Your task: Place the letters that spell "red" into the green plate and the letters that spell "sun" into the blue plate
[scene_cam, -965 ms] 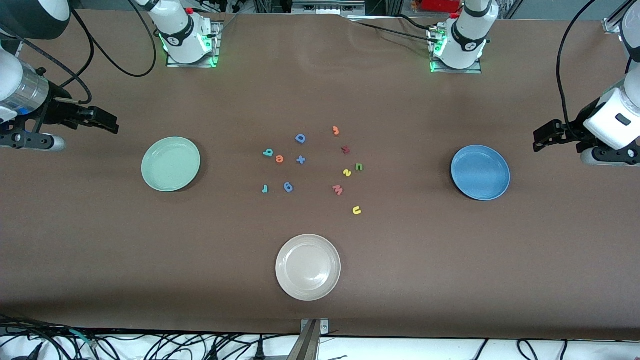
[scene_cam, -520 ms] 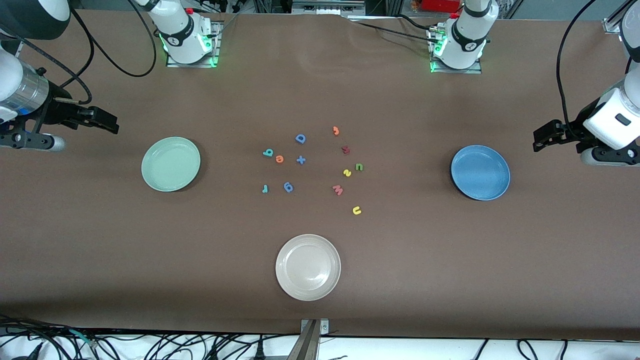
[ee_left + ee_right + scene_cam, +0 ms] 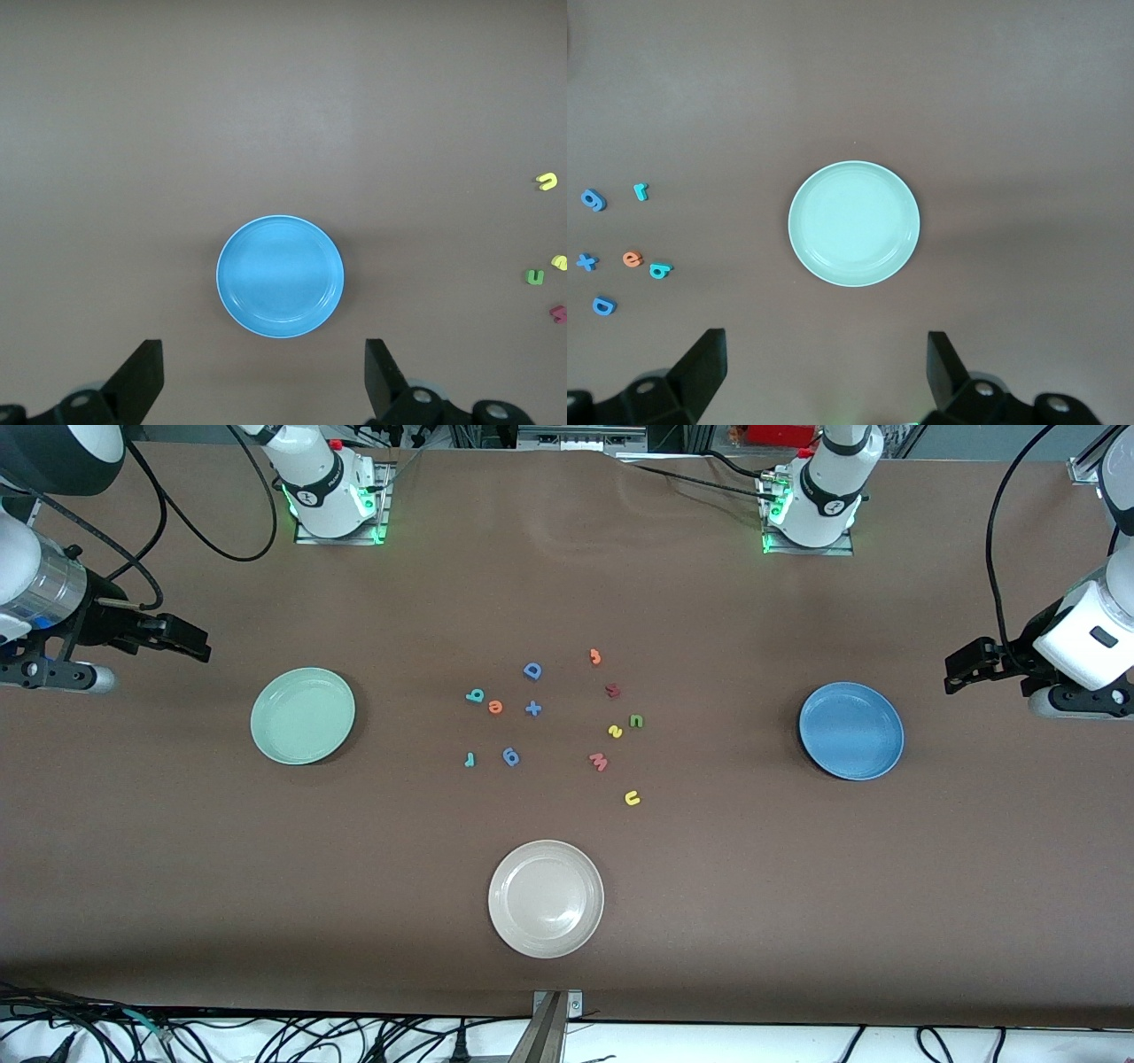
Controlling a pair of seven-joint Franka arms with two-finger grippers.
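The left gripper [image 3: 961,671] hangs in the air at the left arm's end of the table, its fingers [image 3: 142,376] spread wide with nothing between them. The right gripper [image 3: 190,642] hangs at the right arm's end, likewise spread and empty.

Under the left wrist camera lies the blue plate [image 3: 851,732], empty; under the right one the green plate [image 3: 303,716], also empty.

All the letters lie loose in the middle of the table, between the two plates. Toward the green plate sit the teal d [image 3: 475,695], the orange e [image 3: 495,707] just beside it, and the teal r [image 3: 469,759], nearer the front camera. Toward the blue plate sit the green n [image 3: 636,720], the yellow s [image 3: 615,732] just beside it, and the yellow u [image 3: 632,798], nearer the camera again.

The letters look like thin, light, soft foam lying flat, so they will likely squash and may skid or cling to a finger. A low pinch across a straight stem or outer edges seems best, coming straight down. The e and d lie close together, as do s and n, so one may nudge its neighbour.
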